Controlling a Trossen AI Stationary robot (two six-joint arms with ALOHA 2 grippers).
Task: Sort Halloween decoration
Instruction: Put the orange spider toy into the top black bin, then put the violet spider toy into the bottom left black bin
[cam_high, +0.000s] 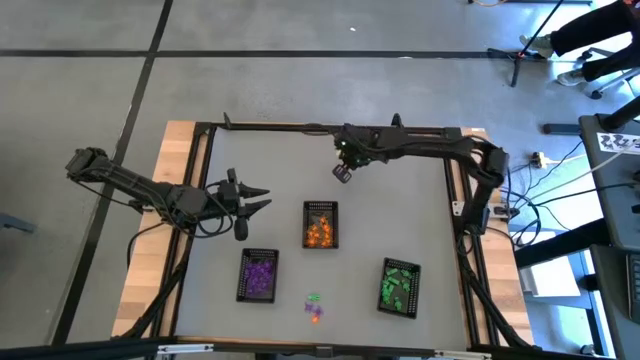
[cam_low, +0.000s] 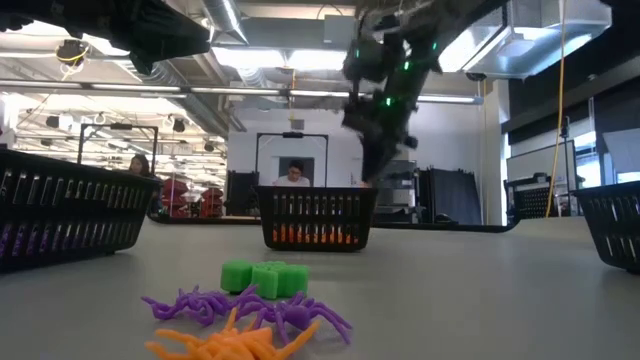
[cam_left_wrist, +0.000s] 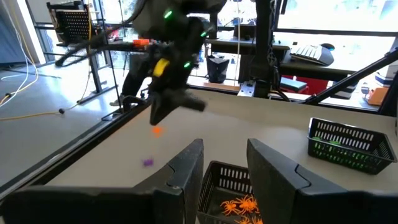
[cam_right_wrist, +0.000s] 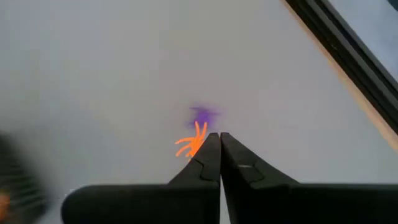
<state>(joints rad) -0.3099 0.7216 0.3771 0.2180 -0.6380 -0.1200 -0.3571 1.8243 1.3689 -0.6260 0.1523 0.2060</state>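
Observation:
My right gripper hangs above the table's far middle, shut on a small orange spider, which also shows under the fingertips. A purple trinket lies on the table below it. Three black mesh trays stand nearer: one with orange pieces, one with purple, one with green. Loose green, purple and orange trinkets lie near the front edge. My left gripper waits open at the left, above and beside the orange tray. My right gripper pinches the orange spider at its very fingertips; the legs stick out to one side. The fingers slant steeply down from the far right. The spider hangs clear of the table.
A black frame runs round the table top. The three trays take up the near middle. Bare grey table lies between the trays and the far rail. People sit in the room beyond the far edge.

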